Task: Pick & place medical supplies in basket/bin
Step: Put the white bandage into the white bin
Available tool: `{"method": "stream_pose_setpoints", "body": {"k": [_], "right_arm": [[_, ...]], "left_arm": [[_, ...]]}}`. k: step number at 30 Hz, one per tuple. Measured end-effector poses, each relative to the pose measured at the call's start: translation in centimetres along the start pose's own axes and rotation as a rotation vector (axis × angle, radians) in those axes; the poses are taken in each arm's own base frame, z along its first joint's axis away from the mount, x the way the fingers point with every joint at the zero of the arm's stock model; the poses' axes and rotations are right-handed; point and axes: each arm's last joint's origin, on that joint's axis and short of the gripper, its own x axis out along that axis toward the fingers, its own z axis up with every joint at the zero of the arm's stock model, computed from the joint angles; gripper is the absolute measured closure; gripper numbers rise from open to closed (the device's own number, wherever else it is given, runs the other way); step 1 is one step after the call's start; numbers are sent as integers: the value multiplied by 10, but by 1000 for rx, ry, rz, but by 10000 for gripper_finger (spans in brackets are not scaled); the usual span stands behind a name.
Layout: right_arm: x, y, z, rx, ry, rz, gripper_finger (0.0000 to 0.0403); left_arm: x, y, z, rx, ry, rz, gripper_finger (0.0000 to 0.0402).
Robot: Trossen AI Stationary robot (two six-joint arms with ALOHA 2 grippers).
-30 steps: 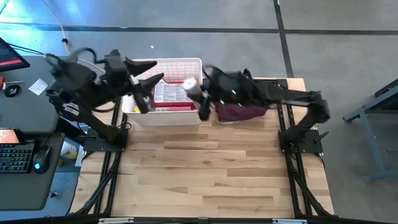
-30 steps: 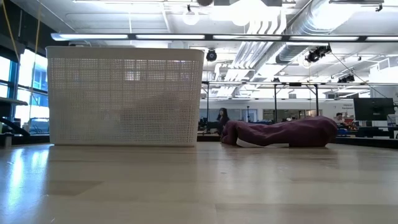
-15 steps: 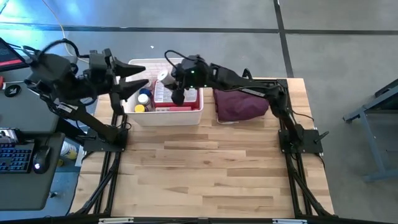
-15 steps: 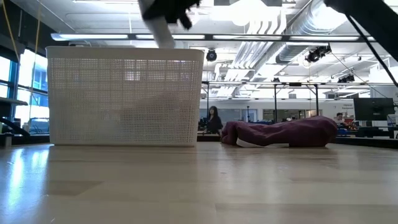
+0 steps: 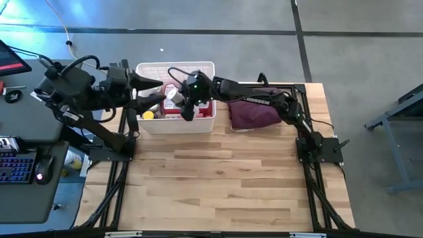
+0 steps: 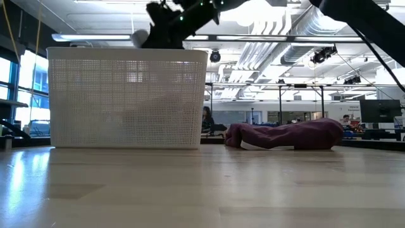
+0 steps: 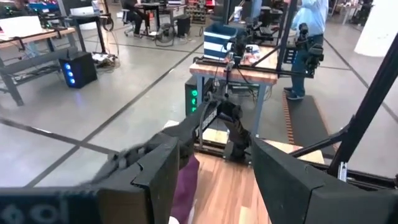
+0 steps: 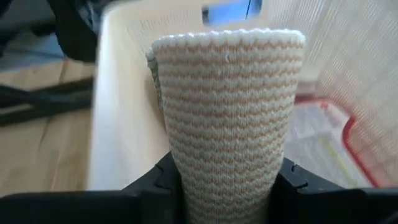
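Knitted cream bandage roll (image 8: 227,118) clamped between right gripper (image 5: 187,106) fingers, now carried from beside maroon bundle (image 5: 254,114) to over white basket (image 5: 198,67); release next, likely. Left gripper (image 5: 147,92) spread, empty, high over basket's left part.

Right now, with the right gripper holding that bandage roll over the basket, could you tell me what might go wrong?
The right gripper holds the woven bandage roll just above the white basket, near its wall; released here, the roll might catch the rim.

The left gripper hovers open high over the basket's left part, close to the right arm; the two could collide.
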Motion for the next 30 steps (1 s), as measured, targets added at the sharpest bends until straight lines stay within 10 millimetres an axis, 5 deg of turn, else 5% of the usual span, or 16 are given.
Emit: {"method": "stream_pose_setpoints", "body": {"k": [8,20,30], "right_arm": [[19,-6,-33,44,97,-16,272],[20,-6,-35,104,116,7,208],[20,-4,-38,108,143,32,170]], "left_arm": [[2,-4,2,-19,-13,-60,170],[0,-3,3,-80,-12,-90,170],[-20,12,1,-62,-1,-95,170]]}}
